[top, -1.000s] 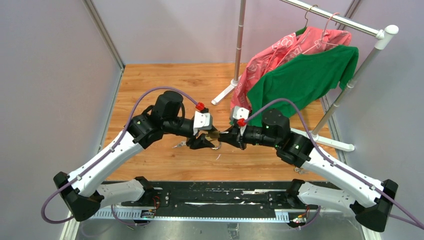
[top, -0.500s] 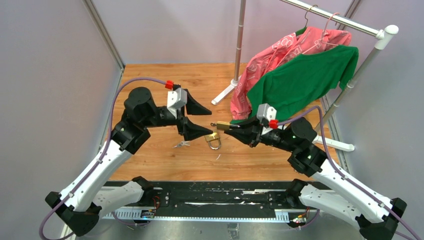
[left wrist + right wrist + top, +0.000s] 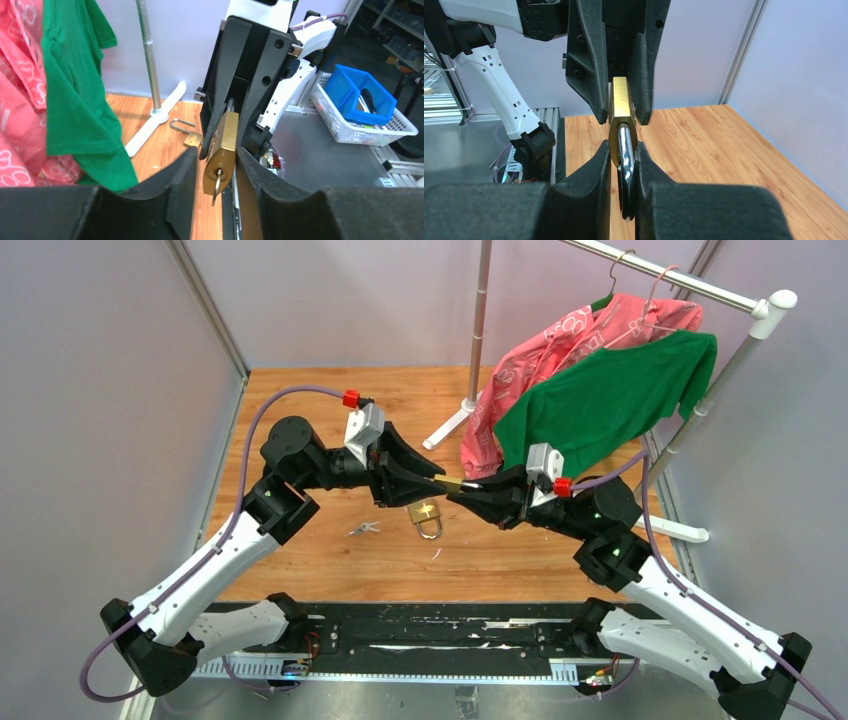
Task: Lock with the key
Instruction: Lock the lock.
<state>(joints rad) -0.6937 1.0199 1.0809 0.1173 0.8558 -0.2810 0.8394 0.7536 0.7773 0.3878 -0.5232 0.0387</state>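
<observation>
My right gripper [image 3: 462,490] is shut on the steel shackle [image 3: 625,145] of a brass padlock [image 3: 452,485] and holds it in the air above the wooden table. In the left wrist view the padlock [image 3: 223,142] faces me bottom first, with a small key [image 3: 215,189] in its keyhole. My left gripper [image 3: 436,483] is open, its fingers [image 3: 182,170] on either side of the padlock's body without clamping it. In the right wrist view the brass body [image 3: 620,102] sits between the left gripper's black fingers [image 3: 589,65].
A second brass padlock [image 3: 427,520] lies on the wooden table [image 3: 300,420] below the grippers, and loose keys [image 3: 362,530] lie to its left. A clothes rack with a green shirt [image 3: 600,390] and a pink garment [image 3: 560,340] stands at the back right, its white foot [image 3: 445,430] nearby.
My right gripper has raised the padlock higher above the table. My left gripper opened, drew back, then moved in so that its fingers straddle the padlock's body.
</observation>
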